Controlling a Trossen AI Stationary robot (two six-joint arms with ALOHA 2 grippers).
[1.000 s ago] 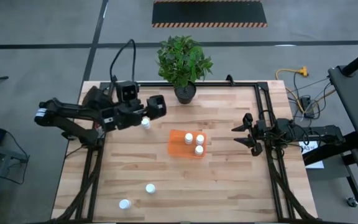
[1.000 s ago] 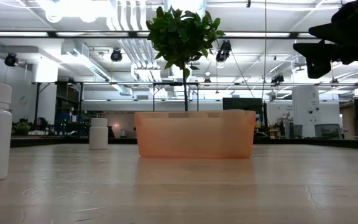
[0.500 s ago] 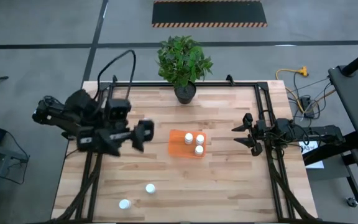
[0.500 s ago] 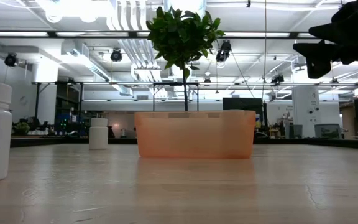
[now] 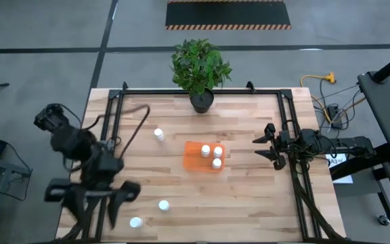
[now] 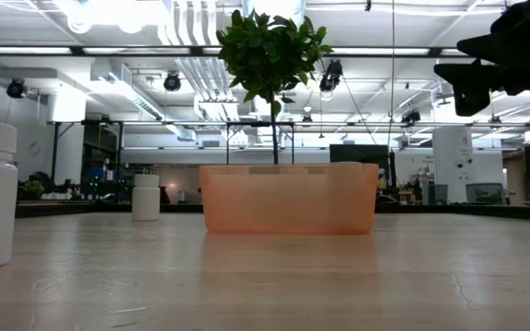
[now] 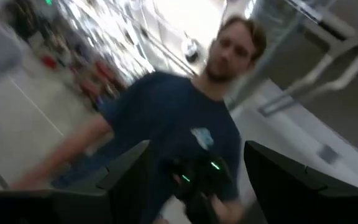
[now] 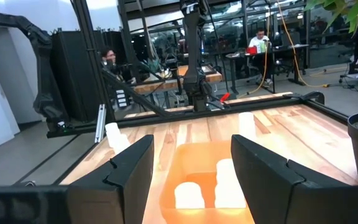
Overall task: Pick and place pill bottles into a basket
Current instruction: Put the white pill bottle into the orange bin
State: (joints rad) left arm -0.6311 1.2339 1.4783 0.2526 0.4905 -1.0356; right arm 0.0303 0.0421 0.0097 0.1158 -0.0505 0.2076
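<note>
Bottles (image 5: 136, 221) standing upright nearest left gripper (image 5: 90, 193), fingers spread, empty; basket (image 5: 193, 163) sitting farther right; right gripper (image 5: 267, 150) waiting, open.

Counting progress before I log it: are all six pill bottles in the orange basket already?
No; the high view shows only three pill bottles inside the basket, with three others standing loose on the table.

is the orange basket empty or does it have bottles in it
Not empty. The high view shows three white pill bottles standing inside the orange basket.
</note>
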